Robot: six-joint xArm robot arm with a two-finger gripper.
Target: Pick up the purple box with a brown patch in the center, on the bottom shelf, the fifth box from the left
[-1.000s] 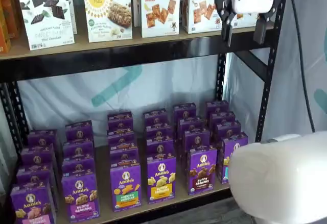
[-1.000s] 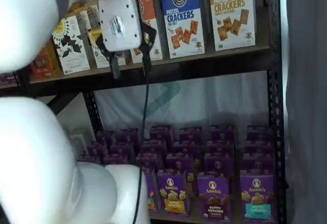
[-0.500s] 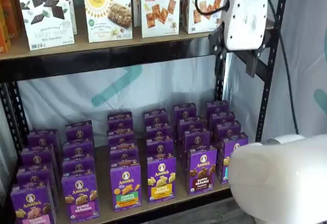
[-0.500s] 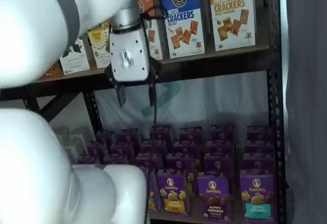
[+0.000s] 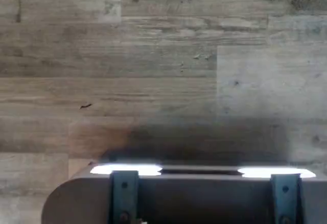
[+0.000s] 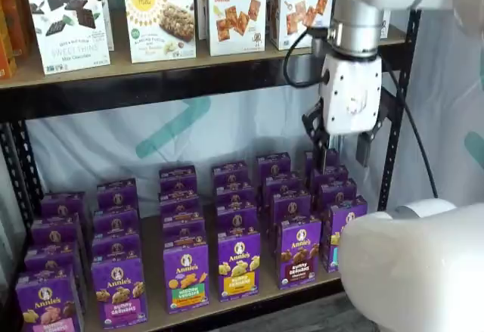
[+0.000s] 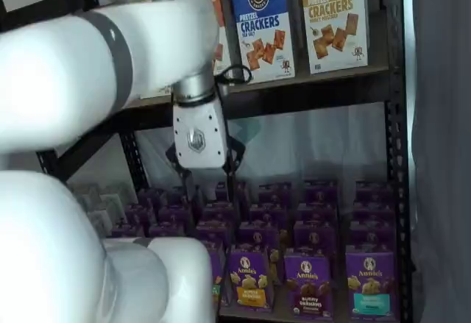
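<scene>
The purple box (image 6: 298, 252) with dark brown bunny cookies stands upright in the front row of the bottom shelf (image 6: 249, 307); it also shows in a shelf view (image 7: 307, 282). Rows of like purple cartons stand behind and beside it. My gripper (image 6: 339, 144) has a white body and black fingers, and it hangs between the two shelves, above the back rows and up and to the right of the purple box. It also shows in a shelf view (image 7: 206, 172). A gap shows between the fingers and nothing is in them. The wrist view shows only wood-grain floor and the dark mount.
Cracker cartons (image 6: 237, 7) and other cartons stand on the upper shelf, just above the gripper. A black upright (image 6: 397, 105) runs close to its right. A purple carton with yellow cookies (image 6: 239, 264) stands left of the purple box. My white arm link (image 6: 416, 271) fills the lower right.
The gripper has come down from the upper shelf's level into the space between the shelves, nearer the purple cartons. The boxes have not moved.
</scene>
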